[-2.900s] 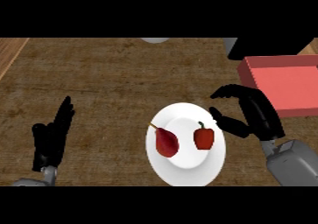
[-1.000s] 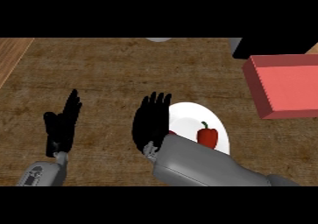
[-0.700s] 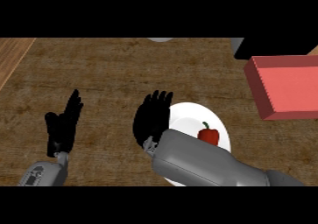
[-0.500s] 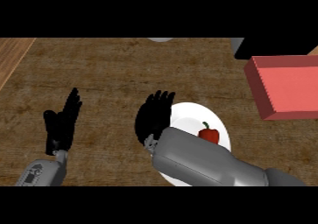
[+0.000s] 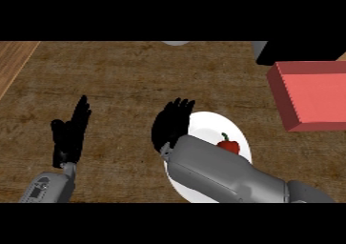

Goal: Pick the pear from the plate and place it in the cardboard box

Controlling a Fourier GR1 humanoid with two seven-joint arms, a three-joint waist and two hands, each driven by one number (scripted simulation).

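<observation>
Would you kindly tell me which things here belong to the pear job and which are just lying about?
Belonging to the job:
- plate
- red box
- right robot hand, over the plate's left edge (no pear shows; it may be hidden beneath)

Just lying about:
- red pepper on the plate
- left robot hand, resting open at the left
- dark block behind the box

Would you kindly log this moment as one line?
right robot hand: open, over plate's left edge | left robot hand: open, resting | red fruit: on plate | box: right
</observation>
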